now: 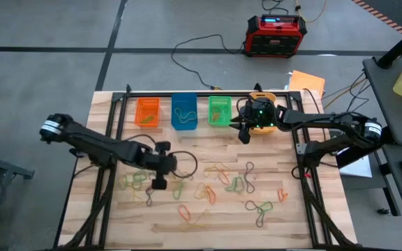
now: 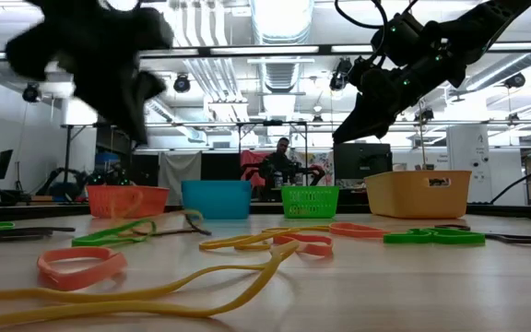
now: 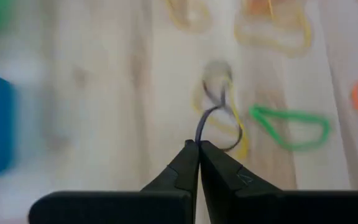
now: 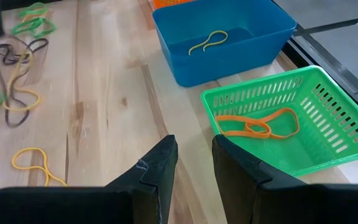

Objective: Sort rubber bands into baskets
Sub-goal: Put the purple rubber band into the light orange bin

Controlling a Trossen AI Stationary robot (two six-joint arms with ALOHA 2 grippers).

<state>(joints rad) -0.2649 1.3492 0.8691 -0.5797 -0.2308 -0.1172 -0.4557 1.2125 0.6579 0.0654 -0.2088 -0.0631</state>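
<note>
Four baskets stand in a row at the far edge: orange (image 1: 147,111), blue (image 1: 183,111), green (image 1: 220,110) and yellow-orange (image 1: 265,115). Many rubber bands (image 1: 215,185) in green, orange, yellow and black lie across the table's middle. My left gripper (image 1: 159,184) is above the left part of the bands, shut on a dark band (image 3: 215,106). My right gripper (image 1: 243,137) hovers open and empty near the green basket (image 4: 291,118), which holds orange bands (image 4: 257,126). The blue basket (image 4: 229,37) holds a yellow band (image 4: 208,41). My left gripper pinches one end of the thin dark band (image 3: 199,132) between its two fingertips, coming from above. The loop trails away below the fingers toward the table, next to a yellow band (image 3: 236,134). I cannot tell whether its lower end is clear of the wood.
A red-and-black box (image 1: 276,33) and cables lie on the floor beyond the table. A black frame rail (image 1: 208,93) runs behind the baskets. Bare wood (image 1: 187,233) shows along the near edge. A person (image 2: 282,159) sits far off in the room.
</note>
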